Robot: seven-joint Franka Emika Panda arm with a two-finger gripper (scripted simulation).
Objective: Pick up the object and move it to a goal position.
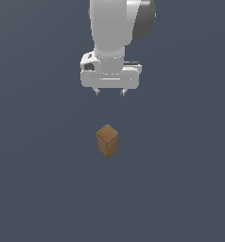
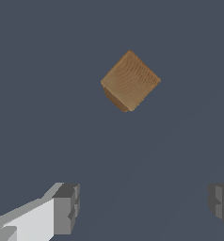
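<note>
- Block (image 1: 107, 141) was the task's thing, yet the order here ran from the biggest item down; it stood alone on the flat grey bench (image 1: 34, 189), which filled both views and showed no goal marker.
- The white arm (image 1: 115, 28) came next in size, hanging down from the top of the exterior view with its wrist pointing straight at the bench.
- The tool (image 1: 110, 92) sat at the end of that arm, empty, its two fingers spread wide; in the wrist view one fingertip (image 2: 67, 207) showed at each side with bare bench between them, a gap much wider than the block.
- The block was the smallest thing: brown, wood-grained, taller than wide, upright with its long axis vertical, resting on the bench and touching nothing else.
- It lay below the tool and well apart from it, close to centred under the fingers in the exterior view; in the wrist view it sat ahead of the line between the fingertips rather than on it.
- Its top face (image 2: 131, 78) appeared turned like a diamond against that line, so I judged the descent would need a small shift forward and probably a wrist turn to meet flat sides.
</note>
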